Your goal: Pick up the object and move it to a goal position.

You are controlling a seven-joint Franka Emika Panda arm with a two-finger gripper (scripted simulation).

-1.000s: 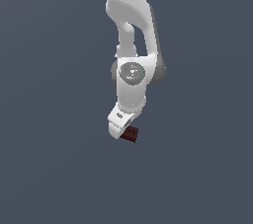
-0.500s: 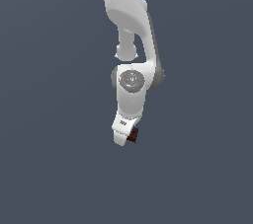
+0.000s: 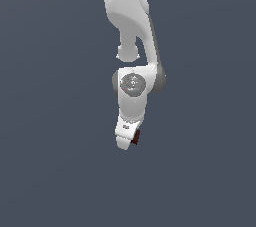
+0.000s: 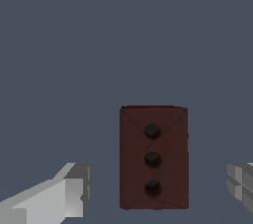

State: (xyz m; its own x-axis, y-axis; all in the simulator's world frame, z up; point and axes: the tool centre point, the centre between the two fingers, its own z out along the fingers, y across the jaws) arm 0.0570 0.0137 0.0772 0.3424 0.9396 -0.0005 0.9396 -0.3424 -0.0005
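Red-brown block [image 4: 153,157] sits between the claw's [image 4: 158,188] fingers [image 4: 69,193], clear gaps both sides; claw wide open, holding nothing. Block looks nearer one finger: closing off-centre could shove or twist it, giving a weak grip.

Both renders are evenly and moderately lit, with a flat slate-grey background that shows no glare, no gradient and no cast shadows. In the exterior view the white arm [image 3: 131,46] is shaded softly, brighter on its upper and exterior-view-left surfaces and greyer on its undersides and exterior-view-right side, which indicates light from above. In the wrist view the block [image 4: 153,157] reads dark with faint diagonal shading creases on its face, edges are sharp but visibly pixelated on the claw fingers [image 4: 59,198], and no blur or lens distortion appears at the borders.
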